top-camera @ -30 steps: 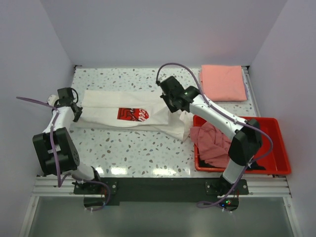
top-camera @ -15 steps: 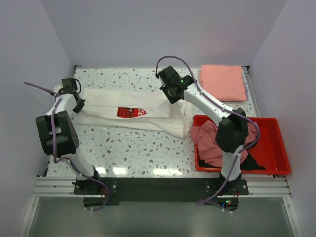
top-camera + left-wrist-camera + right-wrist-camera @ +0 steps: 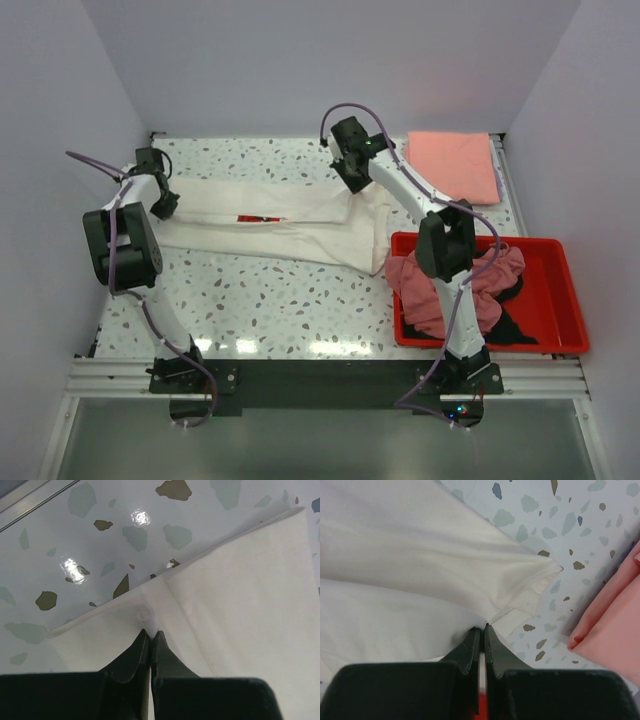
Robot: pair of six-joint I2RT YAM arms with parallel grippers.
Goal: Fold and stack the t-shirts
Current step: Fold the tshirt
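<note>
The white t-shirt [image 3: 270,220] lies across the far half of the table, folded over lengthwise, with only a sliver of its red print [image 3: 258,217] showing. My left gripper [image 3: 160,205] is shut on the shirt's left end; the pinched cloth [image 3: 150,620] shows in the left wrist view. My right gripper [image 3: 352,182] is shut on the shirt's right end, with cloth [image 3: 445,615] caught between the fingers. A folded salmon-pink t-shirt [image 3: 452,167] lies at the far right. Dusty-pink [image 3: 445,285] and black [image 3: 515,325] shirts lie in the red bin.
The red plastic bin [image 3: 560,300] stands at the near right of the speckled table [image 3: 280,300]. The salmon-pink shirt's edge [image 3: 610,625] lies just right of my right gripper. White walls close in the table on three sides.
Both grippers have carried the shirt's near edge away from me toward the back of the table. The shirt has folded over itself and the red print is now almost hidden.
</note>
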